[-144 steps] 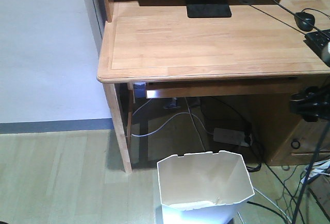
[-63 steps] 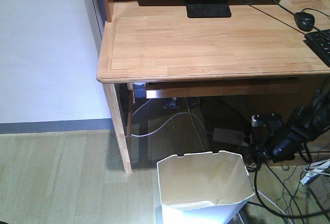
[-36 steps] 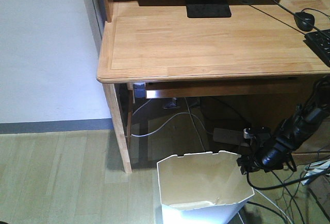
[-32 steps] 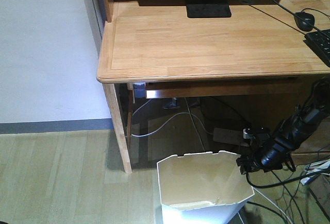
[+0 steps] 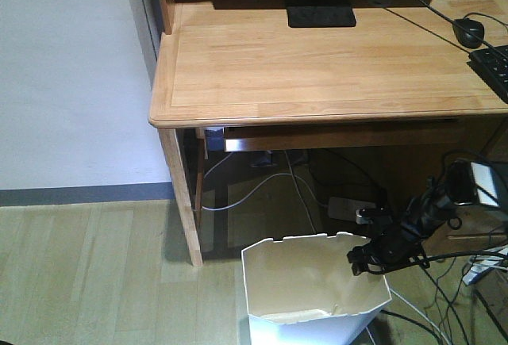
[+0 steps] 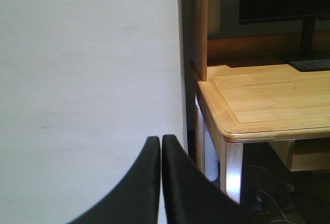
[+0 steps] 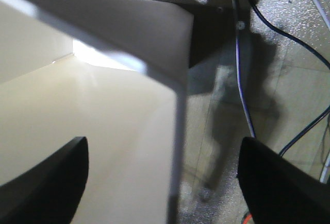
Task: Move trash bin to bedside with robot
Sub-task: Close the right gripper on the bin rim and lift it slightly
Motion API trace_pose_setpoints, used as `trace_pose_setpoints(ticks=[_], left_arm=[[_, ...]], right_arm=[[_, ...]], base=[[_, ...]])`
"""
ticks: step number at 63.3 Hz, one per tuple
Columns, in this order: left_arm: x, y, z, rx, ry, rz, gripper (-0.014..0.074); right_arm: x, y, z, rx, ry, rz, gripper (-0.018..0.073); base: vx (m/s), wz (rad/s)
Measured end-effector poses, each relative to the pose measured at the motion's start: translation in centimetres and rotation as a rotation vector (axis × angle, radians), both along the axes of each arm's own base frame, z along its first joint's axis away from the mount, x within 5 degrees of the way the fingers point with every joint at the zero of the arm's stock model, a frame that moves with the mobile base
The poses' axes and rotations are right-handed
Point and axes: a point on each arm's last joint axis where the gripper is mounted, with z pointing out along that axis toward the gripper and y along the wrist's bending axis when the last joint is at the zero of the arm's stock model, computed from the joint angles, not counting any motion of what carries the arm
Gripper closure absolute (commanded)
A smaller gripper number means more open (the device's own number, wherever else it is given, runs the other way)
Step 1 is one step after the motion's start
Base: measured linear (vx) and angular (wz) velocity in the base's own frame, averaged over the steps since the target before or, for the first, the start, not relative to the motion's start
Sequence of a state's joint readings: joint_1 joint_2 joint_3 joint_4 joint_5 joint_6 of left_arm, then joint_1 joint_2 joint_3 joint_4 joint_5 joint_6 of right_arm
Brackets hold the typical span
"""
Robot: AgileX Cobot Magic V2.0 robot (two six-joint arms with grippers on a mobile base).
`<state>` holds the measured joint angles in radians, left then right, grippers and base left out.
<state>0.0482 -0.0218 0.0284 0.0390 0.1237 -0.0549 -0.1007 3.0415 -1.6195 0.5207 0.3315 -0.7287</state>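
Note:
The white trash bin (image 5: 309, 285) stands on the wood floor in front of the desk, its cream inside showing. My right gripper (image 5: 361, 259) is open over the bin's right rim. In the right wrist view the right gripper (image 7: 164, 154) has one finger above the inside of the bin (image 7: 103, 131) and the other outside it, the thin rim wall between them. My left gripper (image 6: 161, 142) is shut and empty, held up beside the white wall. The bed is out of view.
A light wooden desk (image 5: 317, 67) stands behind the bin, with a monitor base (image 5: 320, 8), mouse (image 5: 468, 32) and keyboard (image 5: 492, 67) on it. Loose cables and a power strip (image 5: 353, 208) lie on the floor under the desk and to the right. A white wall (image 5: 71, 75) is at the left.
My right arm has come down from the right and moved left to the bin's right rim, its open fingers now astride the wall. The bin and the left gripper have not moved.

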Motion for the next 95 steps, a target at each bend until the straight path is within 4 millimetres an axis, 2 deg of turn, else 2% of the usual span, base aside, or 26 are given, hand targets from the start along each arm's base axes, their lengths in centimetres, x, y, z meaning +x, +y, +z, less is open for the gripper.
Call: trace_pose_setpoints(ticks=[6, 11, 16, 24, 48, 57, 69, 75, 87, 95], left_arm=[[0.0, 0.0, 0.0, 0.000, 0.000, 0.000, 0.0603], [0.0, 0.0, 0.0, 0.000, 0.000, 0.000, 0.0603], [0.0, 0.0, 0.0, 0.000, 0.000, 0.000, 0.0603], [0.0, 0.0, 0.0, 0.000, 0.000, 0.000, 0.0603], [0.0, 0.0, 0.0, 0.000, 0.000, 0.000, 0.0603], [0.0, 0.0, 0.0, 0.000, 0.000, 0.000, 0.0603], [0.0, 0.0, 0.0, 0.000, 0.000, 0.000, 0.0603], [0.0, 0.0, 0.0, 0.000, 0.000, 0.000, 0.0603], [0.0, 0.0, 0.0, 0.000, 0.000, 0.000, 0.0603], [0.0, 0.0, 0.0, 0.000, 0.000, 0.000, 0.0603]], right_arm=[[-0.1, 0.1, -0.9, 0.001, 0.019, -0.036, 0.0037], [-0.3, 0.0, -1.4, -0.003, 0.036, -0.034, 0.0111], [-0.3, -0.1, -1.6, -0.009, 0.049, -0.014, 0.0249], [-0.2, -0.1, -1.5, -0.013, 0.067, 0.003, 0.0575], [-0.1, -0.2, -1.1, -0.011, 0.073, 0.014, 0.0566], [-0.7, -0.1, 0.2, -0.014, 0.037, 0.012, 0.0566], [-1.1, -0.7, 3.4, -0.011, -0.056, 0.060, 0.0564], [-1.4, -1.5, 5.1, 0.023, -0.077, 0.024, 0.0564], [-3.1, -2.9, 9.4, 0.138, -0.104, -0.045, 0.0564], [-4.5, -3.0, 12.3, 0.193, -0.120, -0.032, 0.0564]], base=[[0.00, 0.00], [0.00, 0.00], [0.00, 0.00], [0.00, 0.00], [0.00, 0.00], [0.00, 0.00], [0.00, 0.00], [0.00, 0.00], [0.00, 0.00], [0.00, 0.00]])
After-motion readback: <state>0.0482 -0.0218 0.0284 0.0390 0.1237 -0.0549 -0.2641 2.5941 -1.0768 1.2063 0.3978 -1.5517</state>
